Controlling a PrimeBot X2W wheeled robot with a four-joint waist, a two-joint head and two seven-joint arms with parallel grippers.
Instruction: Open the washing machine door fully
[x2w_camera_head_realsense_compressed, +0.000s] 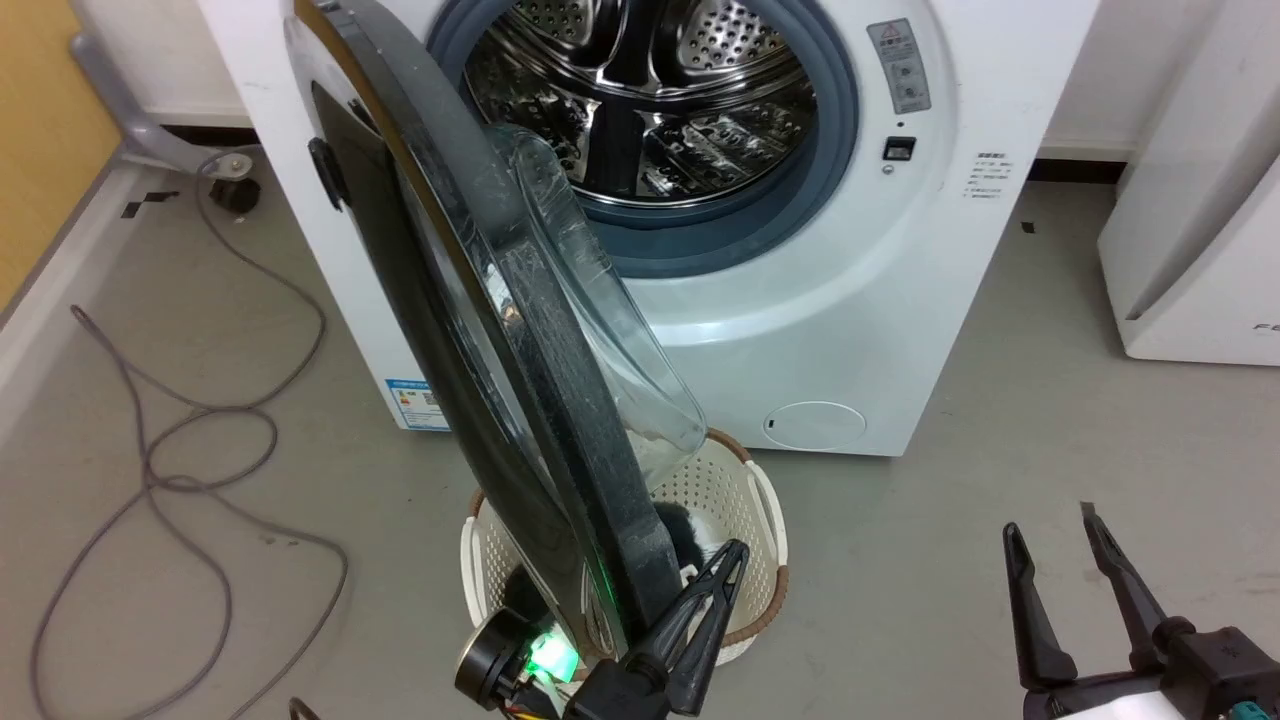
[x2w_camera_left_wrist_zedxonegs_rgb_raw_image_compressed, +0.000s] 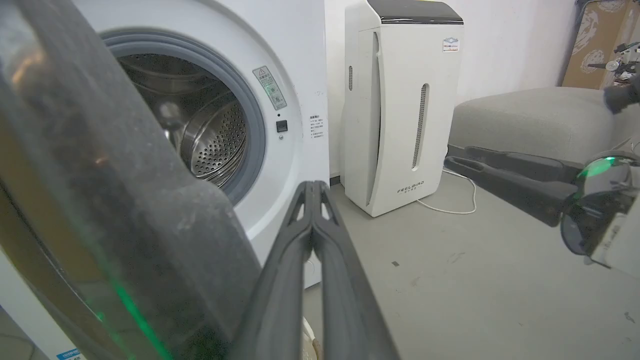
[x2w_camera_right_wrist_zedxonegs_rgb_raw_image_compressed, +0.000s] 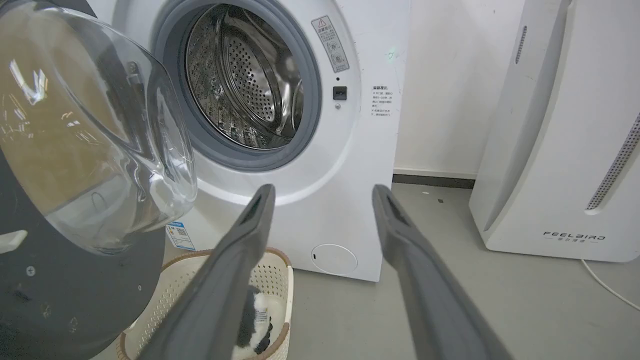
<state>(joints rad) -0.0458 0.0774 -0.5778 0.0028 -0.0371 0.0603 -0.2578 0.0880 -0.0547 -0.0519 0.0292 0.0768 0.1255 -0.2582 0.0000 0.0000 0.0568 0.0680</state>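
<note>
My left pincer is sitting pinched together, empty, by the lower rim of the washing machine door; I cannot tell if it is touching. The door is standing ajar, edge-on, hiding half the basket. My right pincer is hanging apart.

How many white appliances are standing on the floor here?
2. The washing machine, door open, stands ahead; the tall white air purifier stands to its right by the wall. More may be out of view.

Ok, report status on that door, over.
Left hand shut, beside free edge of washing machine door. Right hand open, clear. Door partly open, not fully. Basket on floor beneath it.
</note>
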